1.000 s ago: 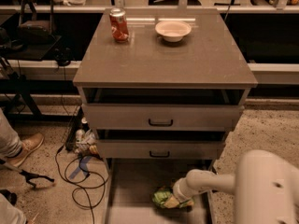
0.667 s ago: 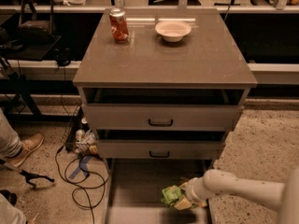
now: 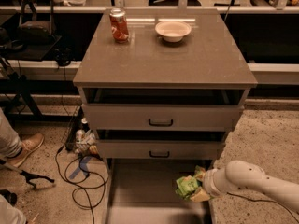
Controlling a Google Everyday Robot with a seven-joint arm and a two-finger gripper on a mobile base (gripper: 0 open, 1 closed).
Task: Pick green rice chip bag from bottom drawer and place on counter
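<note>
The green rice chip bag [image 3: 187,186] is held above the right side of the open bottom drawer [image 3: 145,190]. My gripper [image 3: 198,185] reaches in from the lower right and is shut on the bag, lifted off the drawer floor. The white arm [image 3: 252,181] trails to the right edge. The counter [image 3: 163,55] is the grey-brown top slab of the cabinet, well above the gripper.
A red soda can [image 3: 119,25] and a white bowl [image 3: 173,30] stand at the back of the counter. Two upper drawers [image 3: 161,117] with black handles overhang the bottom drawer. Cables [image 3: 79,171] and a person's shoe [image 3: 25,148] lie on the floor at left.
My gripper has risen and pulled right and back with the bag, lifting it from the drawer floor. The arm has drawn away from the camera.
</note>
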